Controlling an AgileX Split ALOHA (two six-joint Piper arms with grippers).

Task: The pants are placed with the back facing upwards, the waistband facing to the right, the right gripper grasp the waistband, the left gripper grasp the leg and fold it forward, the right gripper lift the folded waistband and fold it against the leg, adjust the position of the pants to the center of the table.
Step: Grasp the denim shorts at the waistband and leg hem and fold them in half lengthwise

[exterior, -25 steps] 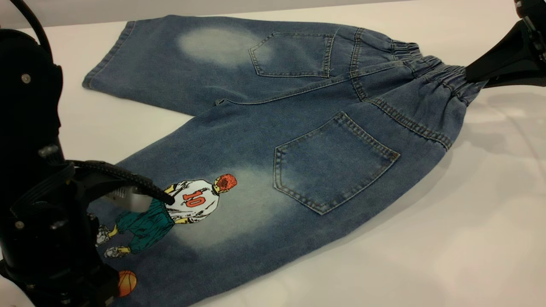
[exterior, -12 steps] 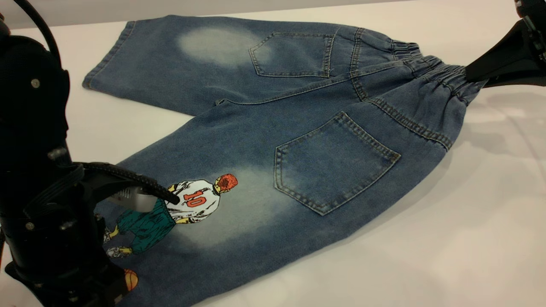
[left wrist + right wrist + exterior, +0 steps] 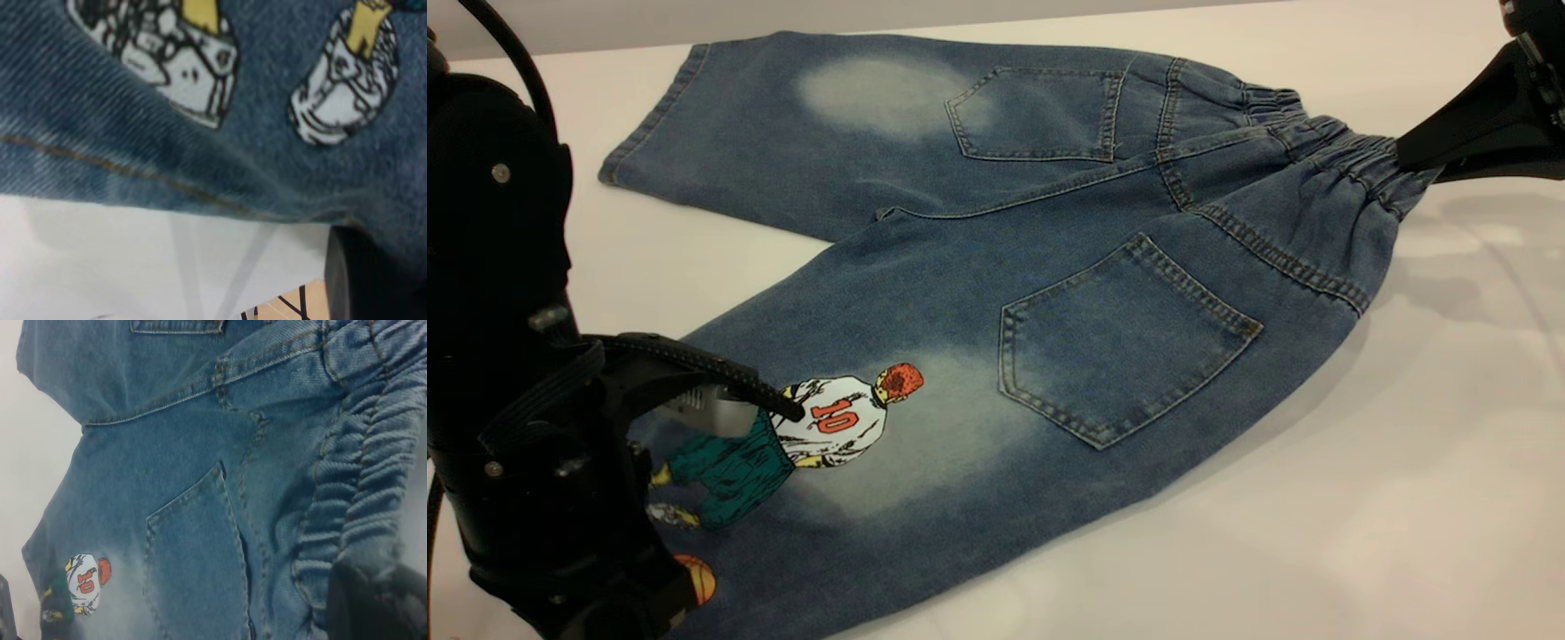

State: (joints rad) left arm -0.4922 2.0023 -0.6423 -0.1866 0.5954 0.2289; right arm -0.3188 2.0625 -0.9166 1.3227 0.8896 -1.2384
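Exterior view: pants (image 3: 1049, 267) lie back-up on the white table (image 3: 1360, 498), long axis running from the left edge to the right edge, waistband (image 3: 1352, 164) at the right end, two legs splayed toward the left; near leg (image 3: 854, 444) with the printed player figure (image 3: 818, 427) points at the near left corner, far leg (image 3: 783, 133) at the far left corner; right gripper (image 3: 1409, 160) comes in from the far right corner and is clenched on the waistband, elastic bunched and drawn up at that point; right wrist view shows the dark finger tip (image 3: 373, 603) right on the gathered band; left gripper (image 3: 694, 400) sits at the hem of the near leg by the near left corner, a black cable and wrist part lying over the print; left wrist view has the hem (image 3: 133, 173) lifted just off the table with a finger (image 3: 370, 273) against the denim, so it looks like it is grasping the leg hem, though the pinch itself is hidden; judgement: each arm holds its own end of the near side; the fold goes crosswise, near leg carried away toward the far leg; both ends need to rise together or the cloth twists.
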